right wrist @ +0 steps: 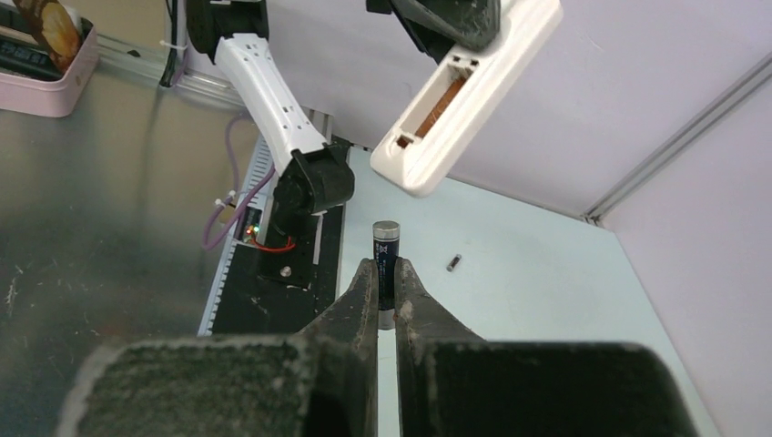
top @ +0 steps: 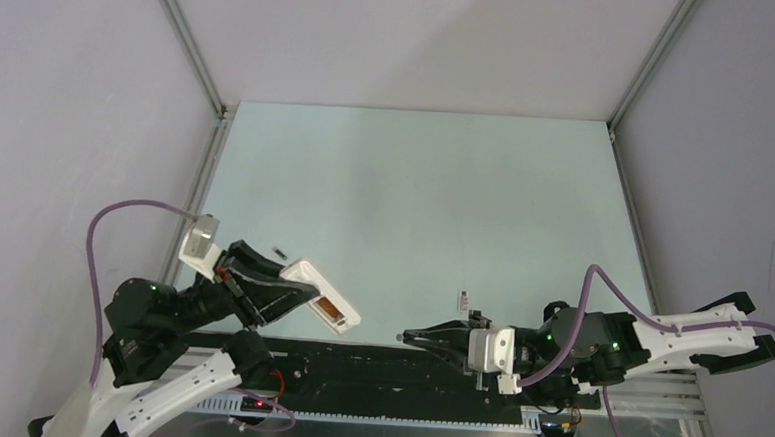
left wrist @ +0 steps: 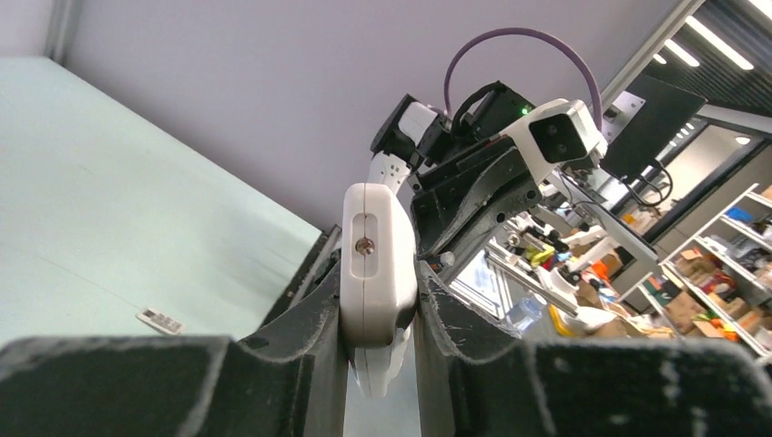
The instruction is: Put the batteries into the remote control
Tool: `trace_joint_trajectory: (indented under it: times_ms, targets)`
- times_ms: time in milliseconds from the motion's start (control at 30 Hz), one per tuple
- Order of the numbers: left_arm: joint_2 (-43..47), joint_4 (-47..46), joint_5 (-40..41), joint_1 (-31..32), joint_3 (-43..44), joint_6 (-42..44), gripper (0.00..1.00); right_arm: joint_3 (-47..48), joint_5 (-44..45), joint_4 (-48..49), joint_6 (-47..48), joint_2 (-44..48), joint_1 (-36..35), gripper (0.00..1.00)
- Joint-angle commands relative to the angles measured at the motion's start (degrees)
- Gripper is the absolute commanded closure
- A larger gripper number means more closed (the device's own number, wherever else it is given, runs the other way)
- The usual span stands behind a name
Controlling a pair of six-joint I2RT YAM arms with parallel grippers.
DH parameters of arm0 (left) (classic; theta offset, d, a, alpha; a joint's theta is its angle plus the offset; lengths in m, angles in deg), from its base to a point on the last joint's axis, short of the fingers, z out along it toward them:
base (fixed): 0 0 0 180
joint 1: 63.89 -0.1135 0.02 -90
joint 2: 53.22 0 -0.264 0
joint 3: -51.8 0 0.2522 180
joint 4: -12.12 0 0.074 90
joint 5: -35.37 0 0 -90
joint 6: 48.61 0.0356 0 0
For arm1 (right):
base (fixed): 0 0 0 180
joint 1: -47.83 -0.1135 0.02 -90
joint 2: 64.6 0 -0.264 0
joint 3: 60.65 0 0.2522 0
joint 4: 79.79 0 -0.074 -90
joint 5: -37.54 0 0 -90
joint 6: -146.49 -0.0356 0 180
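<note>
The left pincer (left wrist: 380, 300) is clenched on the remote control (left wrist: 376, 259). In its wrist view both fingers press the slab's long sides, and the lower end of the slab drops out of sight between them. From above, the remote sticks out past the fingertips, raised and tilted, with its open battery bay (right wrist: 437, 105) turned towards the right arm. The bay looks coppery inside, and I cannot tell whether a cell already sits in it.

The right pincer (right wrist: 385, 278) is clamped on a battery (right wrist: 386, 246), held upright with its lighter cap above the fingertips. The fingers cover its lower half. In the top view this battery's end shows as a small grey spot at the pincer's tip (top: 409, 337). The remote hangs ahead of and above this pincer, well apart from the cell.

A loose battery (right wrist: 453, 263) lies on the desk (top: 414, 200) beyond the right pincer, a little to its right. From above it shows just past the left pincer (top: 295, 292). A small printed label strip (top: 465, 301) lies flat near the right pincer's tip, its text unreadable.
</note>
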Motion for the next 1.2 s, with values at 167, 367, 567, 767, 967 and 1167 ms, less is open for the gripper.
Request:
trace_joint_trajectory:
  times_ms: [167,367,567,767,967,1167]
  targets:
    - [0.54,5.0,9.44,0.17,2.16,10.78,1.0,2.2,4.49,-0.07,-0.39,-0.73,-0.31,1.0]
    - [-0.53,11.94,15.48,0.19,4.95,16.34,1.0,2.03,5.61,-0.93,-1.27,-0.31,-0.29,1.0]
    - [-1.34,13.83,16.45,0.23,5.59,17.93,1.0,1.67,6.39,-0.84,-1.15,-0.3,-0.01,1.0]
    - [-2.05,9.23,3.61,0.21,5.58,15.78,1.0,1.62,6.9,-0.28,-2.33,-1.36,1.63,1.0]
    - [-0.78,1.67,-6.79,0.17,4.7,11.65,1.0,1.58,8.98,1.6,-7.65,-1.51,4.54,1.0]
    - [-1.59,-7.27,-15.24,0.21,4.14,6.74,1.0,1.54,9.88,1.76,-12.64,-0.68,6.45,1.0]
